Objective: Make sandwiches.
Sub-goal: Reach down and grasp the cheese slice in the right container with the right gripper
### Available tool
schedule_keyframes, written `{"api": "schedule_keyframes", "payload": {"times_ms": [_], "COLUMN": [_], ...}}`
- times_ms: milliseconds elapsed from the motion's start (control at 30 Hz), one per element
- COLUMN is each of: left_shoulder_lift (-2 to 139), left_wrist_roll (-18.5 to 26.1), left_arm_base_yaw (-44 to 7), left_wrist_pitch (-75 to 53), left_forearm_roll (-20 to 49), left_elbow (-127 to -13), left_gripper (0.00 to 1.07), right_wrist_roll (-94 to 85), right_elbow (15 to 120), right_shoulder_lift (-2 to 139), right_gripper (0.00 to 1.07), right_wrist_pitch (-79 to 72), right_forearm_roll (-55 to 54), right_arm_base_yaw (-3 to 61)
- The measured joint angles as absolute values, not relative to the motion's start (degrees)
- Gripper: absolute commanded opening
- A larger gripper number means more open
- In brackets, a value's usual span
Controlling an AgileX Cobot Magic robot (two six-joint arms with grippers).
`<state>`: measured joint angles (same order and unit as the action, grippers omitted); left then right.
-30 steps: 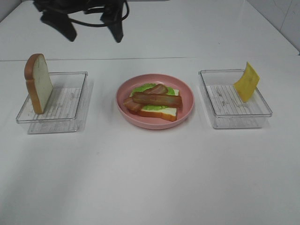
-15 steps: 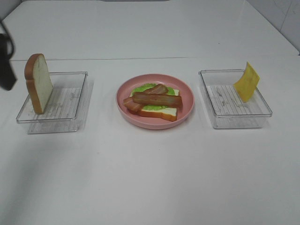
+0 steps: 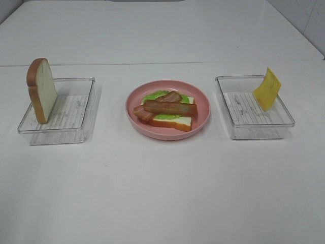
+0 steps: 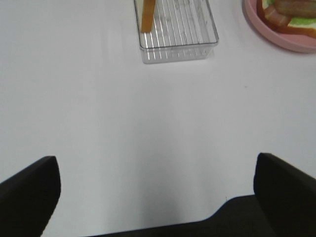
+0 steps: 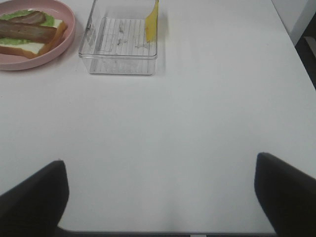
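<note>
A half-built sandwich [image 3: 172, 122] lies on a pink plate [image 3: 203, 109] at the table's centre, with bread, lettuce [image 3: 154, 95] and bacon [image 3: 170, 107] stacked. Cheese and a top slice look left to add. The cheese [image 3: 267, 89] leans in a clear tray [image 3: 238, 129] at 3 o'clock. A bread slice [image 3: 41, 90] stands upright in another tray [image 3: 61, 136] at 9 o'clock. The left gripper [image 4: 155, 158] and right gripper [image 5: 160, 159] gape wide, holding nothing. No writing or labels show.
</note>
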<state>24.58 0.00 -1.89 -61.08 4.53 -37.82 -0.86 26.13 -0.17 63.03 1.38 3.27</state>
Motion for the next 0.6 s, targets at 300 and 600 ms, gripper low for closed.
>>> {"api": "schedule_keyframes", "payload": {"times_ms": [300,600], "left_shoulder_lift": [0.63,-0.17], "left_wrist_roll": [2.29,2.35], "left_arm_base_yaw": [-1.89,-1.89], "left_wrist_pitch": [-61.99,-61.76], "left_forearm_roll": [4.07,3.95], "left_elbow": [-30.14,-29.85], "left_gripper": [0.98,0.98], "right_wrist_roll": [-0.86,-0.86], "right_elbow": [26.13,26.13], "right_shoulder_lift": [-0.17,-0.17], "right_gripper": [0.99,0.99], "right_wrist_pitch": [63.03,63.03], "right_forearm_roll": [1.38,0.92], "right_arm_base_yaw": [3.27,3.27]}}
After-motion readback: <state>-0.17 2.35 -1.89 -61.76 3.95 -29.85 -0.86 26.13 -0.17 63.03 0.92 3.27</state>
